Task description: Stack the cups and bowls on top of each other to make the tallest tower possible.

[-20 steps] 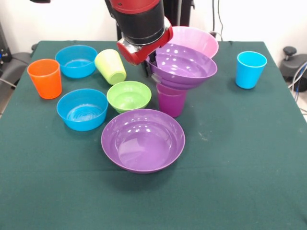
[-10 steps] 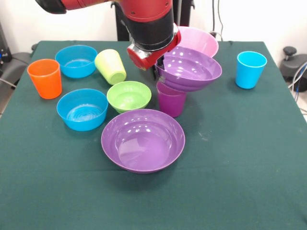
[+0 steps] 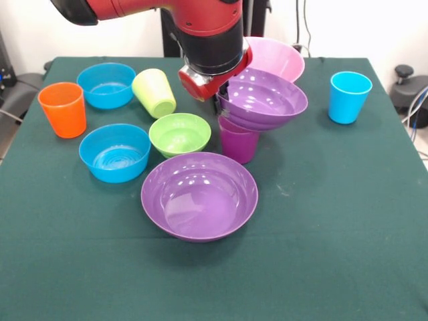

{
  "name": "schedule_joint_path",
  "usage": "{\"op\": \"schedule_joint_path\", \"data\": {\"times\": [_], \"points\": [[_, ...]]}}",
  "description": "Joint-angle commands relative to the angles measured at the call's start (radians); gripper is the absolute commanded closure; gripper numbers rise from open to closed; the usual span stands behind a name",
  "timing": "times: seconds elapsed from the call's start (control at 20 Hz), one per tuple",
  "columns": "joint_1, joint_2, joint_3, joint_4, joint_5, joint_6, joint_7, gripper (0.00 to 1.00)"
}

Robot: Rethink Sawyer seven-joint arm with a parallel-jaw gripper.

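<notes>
Your arm (image 3: 200,30) comes down over the table (image 3: 334,221); its claw (image 3: 224,93) grips the left rim of a purple bowl (image 3: 264,100), mouth up and tilted slightly, held over the upright purple cup (image 3: 239,142) just below the claw. A second purple bowl (image 3: 199,195) lies well in front. Beside the claw, the lime cup (image 3: 154,92) leans over.

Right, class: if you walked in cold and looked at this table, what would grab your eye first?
First the red and black arm coming down at the far middle, its gripper hidden at the rim of a wide purple bowl held, slightly tilted, above a purple cup. Next, the second wide purple bowl, empty, nearest the camera. Blue, green and orange pieces stand scattered to the left.
</notes>
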Motion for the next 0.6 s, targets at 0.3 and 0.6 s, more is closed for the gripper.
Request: {"op": "schedule_joint_path", "data": {"times": [0.3,0.6], "points": [[0.005,0.01,-0.025,-0.046,-0.063,-0.046,-0.159,1.0],[-0.005,-0.005,-0.014,-0.039,-0.045,-0.022,-0.177,1.0]]}}
